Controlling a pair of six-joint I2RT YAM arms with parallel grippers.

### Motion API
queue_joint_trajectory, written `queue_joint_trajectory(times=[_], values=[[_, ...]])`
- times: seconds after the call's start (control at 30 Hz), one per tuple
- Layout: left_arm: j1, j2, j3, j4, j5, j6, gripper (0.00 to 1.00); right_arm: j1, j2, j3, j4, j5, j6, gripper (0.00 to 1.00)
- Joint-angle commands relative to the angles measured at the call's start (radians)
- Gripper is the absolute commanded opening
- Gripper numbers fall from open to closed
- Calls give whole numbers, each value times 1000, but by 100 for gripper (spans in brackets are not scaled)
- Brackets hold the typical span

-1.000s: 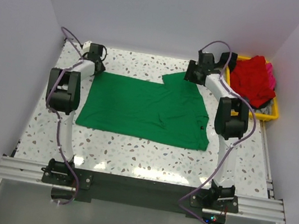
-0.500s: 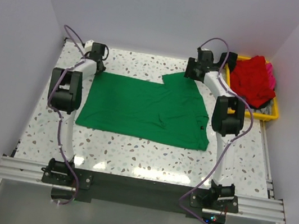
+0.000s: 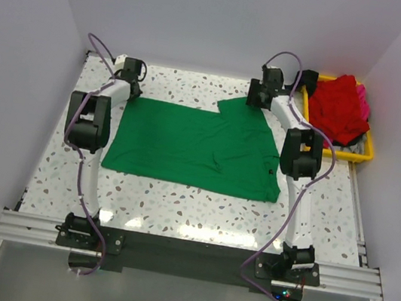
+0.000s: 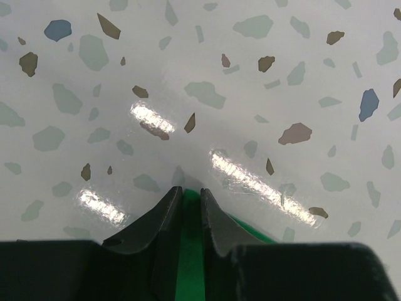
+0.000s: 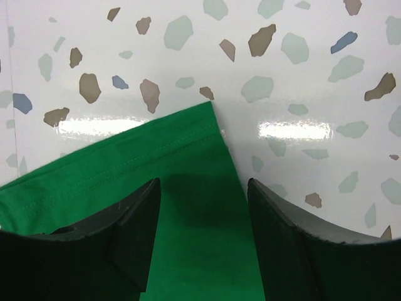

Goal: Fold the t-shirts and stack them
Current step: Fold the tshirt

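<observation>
A bright green t-shirt lies spread flat on the speckled table. My left gripper is at its far left corner. In the left wrist view that gripper has its jaws drawn nearly together, with a strip of green cloth filling the narrow gap. My right gripper is over the far right sleeve. In the right wrist view it stands open, straddling the sleeve's corner. A red t-shirt and a pink one lie heaped in the tray.
The yellow plastic tray sits at the table's far right against the wall. White walls close in the table on the left, back and right. Purple cables loop above both arms.
The right arm has shifted a little left and farther back over the sleeve. The left arm has barely moved at the shirt's far left corner.
</observation>
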Motion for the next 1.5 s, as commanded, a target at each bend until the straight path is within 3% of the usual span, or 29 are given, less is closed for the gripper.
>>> queue_joint_trajectory(times=[0.0,0.13,0.4,0.73,1.2,1.3,1.47], values=[[-4,0,20,28,-16,31,22,-4,11,50,-15,-10,-5,61],[-4,-8,5,42,-7,28,19,-4,14,52,-12,-36,9,56],[-4,-48,-51,110,21,34,9,-4,-15,18,-4,-35,30,27],[-4,-72,-84,171,45,40,0,-4,-94,4,-7,-9,22,0],[-1,-129,-120,209,50,37,0,-4,-226,-85,25,37,10,1],[-1,-125,-121,211,56,38,0,-6,-204,-70,13,44,9,24],[-1,-112,-127,211,62,35,0,-4,-147,-56,30,50,9,38]])
